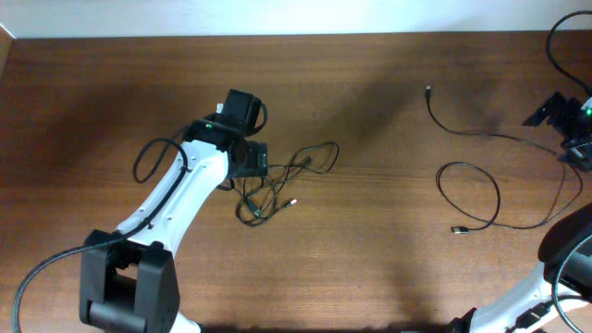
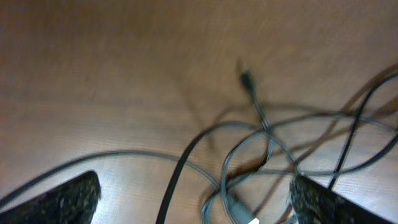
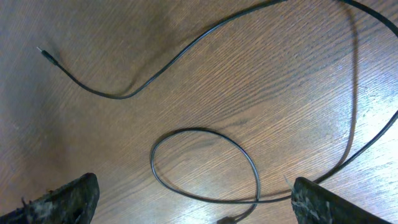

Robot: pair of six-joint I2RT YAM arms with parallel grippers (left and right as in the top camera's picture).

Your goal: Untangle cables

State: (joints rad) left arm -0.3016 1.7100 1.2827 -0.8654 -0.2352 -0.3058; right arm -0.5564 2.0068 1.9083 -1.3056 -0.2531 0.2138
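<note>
- The wooden table [image 1: 388,277] carries everything. The white-and-black left arm [image 1: 180,199] reaches from the near left corner toward the middle.
- The left gripper [image 2: 193,190] is low over the wood with its jaws spread wide and nothing between them gripped. Its two dark fingers [image 2: 62,202] show at the bottom corners of the left wrist view.
- The tangled cables [image 1: 277,178] lie left of the table's centre as a knot of crossing black loops, just beside the left gripper and partly under it.
- In the left wrist view the knot sits between the open jaws, nearer the right-hand finger. The view is too blurred to tell whether any strand touches a finger.
- One small plug [image 2: 247,79] lies on the wood just beyond the knot, away from the fingers.
- The loose cable [image 3: 118,96] lies well apart from the knot on the right half of the table. It runs in a long curve and one open loop, and I cannot tell whether it is one cord or two.
- The right gripper [image 3: 193,196] also has its jaws wide apart and empty. The loose cable's loop lies on the table between them, with no finger touching it.
</note>
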